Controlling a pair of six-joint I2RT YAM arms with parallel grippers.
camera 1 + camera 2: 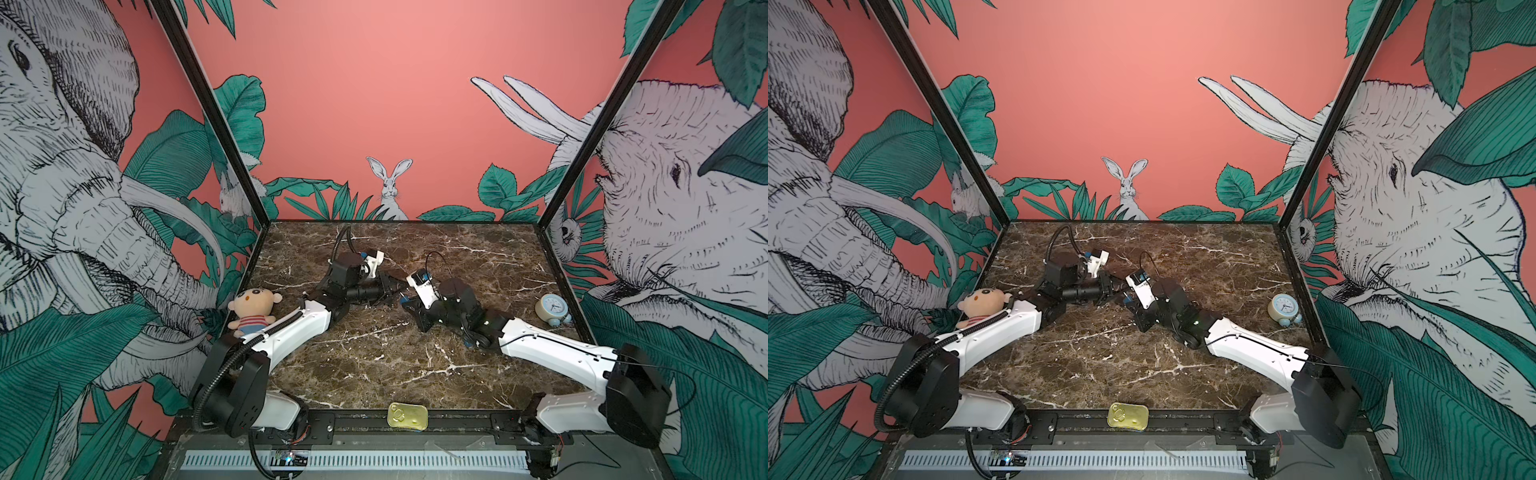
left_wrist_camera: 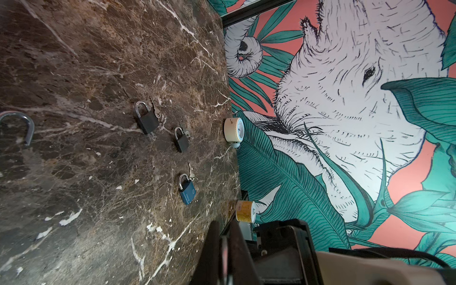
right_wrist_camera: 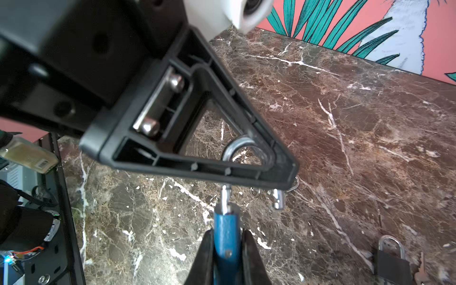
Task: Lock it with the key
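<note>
In both top views the two arms meet in the middle of the frame, over the brown marble tabletop (image 1: pixel 374 365). The left pincer (image 1: pixel 395 286) comes in from the left side of the frame. The right pincer (image 3: pixel 227 233) comes in from the right side. They are almost tip to tip.

The right wrist view shows the rest best. The right pincer is narrow. Its two black fingers (image 3: pixel 206 249) press on both sides of the blue metal padlock with a silver hoop (image 3: pixel 225 222). The lock looks lifted off the tabletop. Its long way runs straight out from the right pincer toward the left pincer.

The hoop is open. One leg goes into the blue body. The free leg (image 3: pixel 278 201) hangs beside the body, not over its hole.

The left pincer is closed tight, and its tip sits right at the top of the hoop. I cannot tell if it touches the hoop or holds anything. A little silver ring (image 3: pixel 295 183) peeks out by its tip, but I cannot see the key itself.

I think the next move is to swing the free leg over its hole and push it in. The left arm is nearer the hoop, so it looks like the one to push.

A black padlock with a key (image 3: pixel 392 261) lies well apart on the tabletop.
</note>
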